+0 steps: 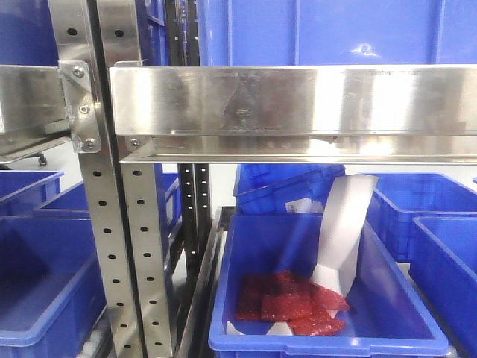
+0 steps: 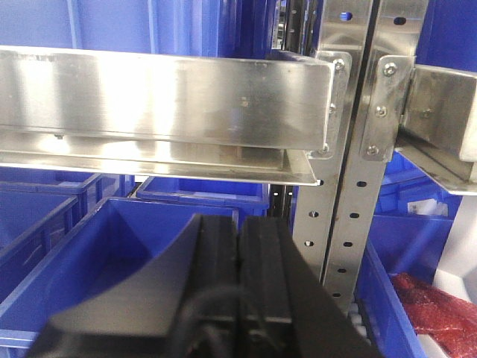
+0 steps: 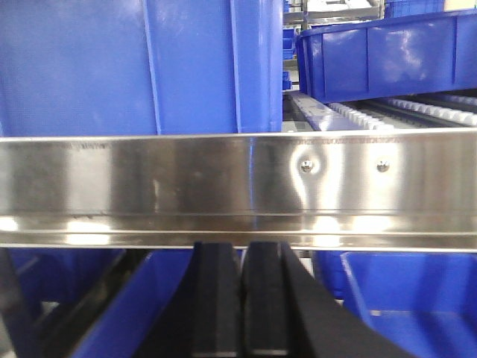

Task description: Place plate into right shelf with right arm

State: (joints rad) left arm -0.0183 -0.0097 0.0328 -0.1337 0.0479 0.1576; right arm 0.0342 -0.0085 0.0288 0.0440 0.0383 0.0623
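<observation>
Right shelf (image 3: pixel 238 186) rail close before closed right gripper (image 3: pixel 240 298)

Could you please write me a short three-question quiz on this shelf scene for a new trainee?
1. True or false: the right gripper holds a plate.
2. What lies in the blue bin in the front view? A) red packets and a white sheet B) bottles C) nothing
3. What colour are the fingers of the left gripper?

Key:
1. False; its fingers are closed together with nothing between them, and no plate shows in any view.
2. A: red packets, white sheet.
3. Black.
</observation>
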